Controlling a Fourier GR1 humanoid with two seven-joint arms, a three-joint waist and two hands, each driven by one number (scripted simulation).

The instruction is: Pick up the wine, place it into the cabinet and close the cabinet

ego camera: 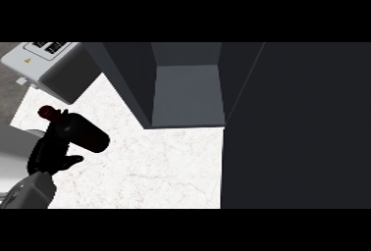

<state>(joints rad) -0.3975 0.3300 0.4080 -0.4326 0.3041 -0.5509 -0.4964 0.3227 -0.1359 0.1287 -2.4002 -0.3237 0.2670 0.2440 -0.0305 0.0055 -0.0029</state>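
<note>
The wine bottle is dark with a dark red cap. It is tilted over the white marble counter at the left, cap pointing to the upper left. My left hand comes in from the lower left corner and its fingers are behind the bottle, toward its neck, leaving its body in full view. The dark cabinet stands at the back with its door open, and its grey inside shows to the right of the bottle. My right hand is out of view.
The open cabinet door fills the right side as a large dark panel. A grey appliance with a control panel stands at the back left corner. The counter's left edge runs close to the bottle.
</note>
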